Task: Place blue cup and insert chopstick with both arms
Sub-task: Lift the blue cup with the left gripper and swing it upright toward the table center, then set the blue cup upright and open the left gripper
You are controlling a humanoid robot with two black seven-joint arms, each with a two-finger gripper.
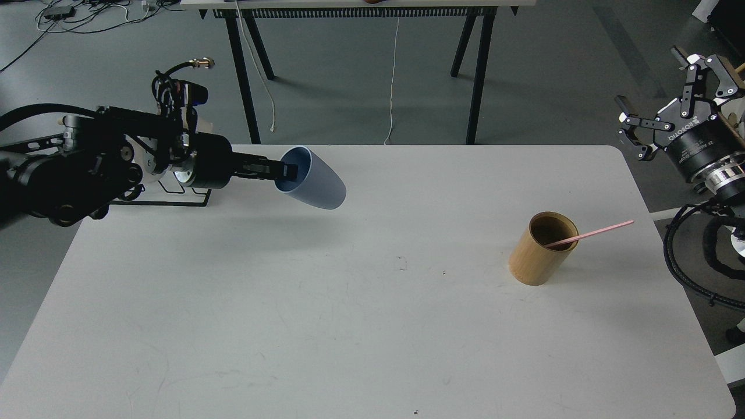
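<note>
- Cup first: the blue cup (pixel 311 185) hangs tilted in the upper left of the frame, above the counter (pixel 349 326), mouth toward the left tool (pixel 286 171), base pointing right and down.
- Left tool pinches the cup's rim, one finger inside the mouth.
- Right tool (pixel 663 116), at the upper right edge, has its fingers spread and holds nothing.
- Pink chopstick (pixel 591 234) leans in the tan wooden cylinder (pixel 541 249) at centre right, free end pointing up and right toward the right tool, clearly the nearer arm.
- Cup likely needs righting and setting down before the stick can go in.
</note>
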